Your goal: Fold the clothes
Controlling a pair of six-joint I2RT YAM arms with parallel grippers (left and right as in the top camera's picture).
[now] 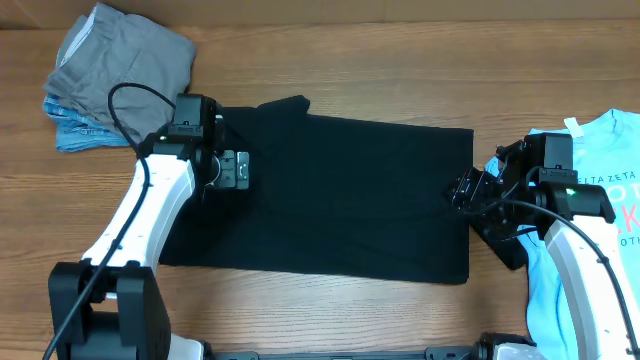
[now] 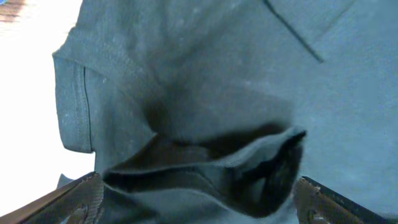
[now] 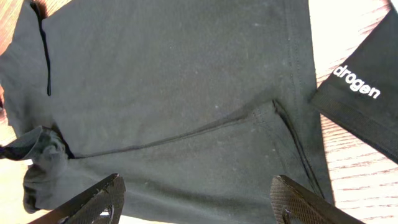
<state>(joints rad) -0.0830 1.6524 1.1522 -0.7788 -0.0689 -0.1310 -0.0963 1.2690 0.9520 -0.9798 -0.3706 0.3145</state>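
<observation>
**Black T-shirt spread at centre, both pincers wide at its edges**

In the overhead view the black T-shirt point(image 1: 330, 195) lies spread across the middle of the wooden table point(image 1: 400, 50), mostly flat. One corner of cloth pokes up along its top edge, left of centre.

The left gripper point(image 1: 232, 168) sits over the upper part of the shirt's left edge. In the left wrist view its two fingers point(image 2: 81, 196) show at the bottom corners of the frame, wide apart. A raised, hollow fold of black cloth lies between them. A hemmed sleeve edge runs down the left of that frame.

The right gripper point(image 1: 468, 188) is at the shirt's right edge, about halfway down. The right wrist view shows its fingers point(image 3: 99, 199) also spread wide, holding nothing, with black fabric below them. A loose fold edge crosses the middle of that frame, and a crumpled bit of the shirt bunches at the lower left. At the right edge of the same frame lies a separate black piece with white lettering point(image 3: 364, 93), set on bare wood just beside the shirt.

At the upper left of the overhead frame a grey garment point(image 1: 125, 55) is piled on a blue piece point(image 1: 75, 130), apart from the shirt. At the right edge a light-blue printed tee point(image 1: 600, 200) lies partly under the right arm.
</observation>
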